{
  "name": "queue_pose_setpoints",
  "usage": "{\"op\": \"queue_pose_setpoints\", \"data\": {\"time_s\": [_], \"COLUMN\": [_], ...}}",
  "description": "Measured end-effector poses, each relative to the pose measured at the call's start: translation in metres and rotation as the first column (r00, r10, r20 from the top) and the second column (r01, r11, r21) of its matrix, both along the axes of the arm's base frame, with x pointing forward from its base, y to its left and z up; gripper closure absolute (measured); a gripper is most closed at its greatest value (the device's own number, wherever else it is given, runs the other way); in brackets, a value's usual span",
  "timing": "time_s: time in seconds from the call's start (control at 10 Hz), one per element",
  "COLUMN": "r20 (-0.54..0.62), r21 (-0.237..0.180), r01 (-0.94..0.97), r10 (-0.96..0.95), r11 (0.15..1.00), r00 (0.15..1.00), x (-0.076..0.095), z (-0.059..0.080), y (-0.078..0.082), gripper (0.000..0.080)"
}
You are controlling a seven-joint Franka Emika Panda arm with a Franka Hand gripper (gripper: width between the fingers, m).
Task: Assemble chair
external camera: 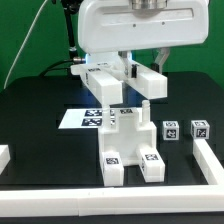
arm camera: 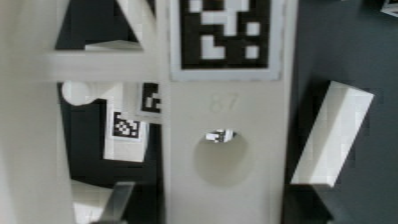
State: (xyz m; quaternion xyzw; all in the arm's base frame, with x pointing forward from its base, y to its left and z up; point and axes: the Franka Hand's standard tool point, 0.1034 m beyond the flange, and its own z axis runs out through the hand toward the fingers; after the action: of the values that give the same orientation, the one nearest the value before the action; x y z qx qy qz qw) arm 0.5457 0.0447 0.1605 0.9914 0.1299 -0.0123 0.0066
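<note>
One tagged white chair piece [arm camera: 228,150] flat between the hand's [arm camera: 201,205] dark fingers [arm camera: 121,205], grasped, over the part-built chair [external camera: 127,150] on the tabletop [external camera: 40,140], two tagged cubes [external camera: 170,131] to the exterior view's right

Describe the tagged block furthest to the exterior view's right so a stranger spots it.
Start at the chunky white chair assembly mid-table. On the exterior view's right of it stand two small white tagged blocks. Yours is the outer block, closest to the long white border rail; its twin sits nearer the chair.
</note>
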Motion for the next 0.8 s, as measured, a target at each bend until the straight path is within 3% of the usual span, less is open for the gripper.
{"op": "queue_pose_setpoints", "data": {"time_s": [0.2, 0.5, 0.8], "r20": [-0.003, -0.008, 0.003], "r21": [-0.001, -0.016, -0.015], "r01": [0.0, 0.098, 0.092], "r10": [0.0, -0.098, -0.092], "r11": [1.0, 0.995, 0.996], "r00": [1.0, 0.995, 0.996], "x": [-0.001, 0.002, 0.003], "z": [-0.002, -0.022, -0.026], "y": [0.0, 0.008, 0.012], "gripper": [0.0515, 0.0515, 0.0515]}}
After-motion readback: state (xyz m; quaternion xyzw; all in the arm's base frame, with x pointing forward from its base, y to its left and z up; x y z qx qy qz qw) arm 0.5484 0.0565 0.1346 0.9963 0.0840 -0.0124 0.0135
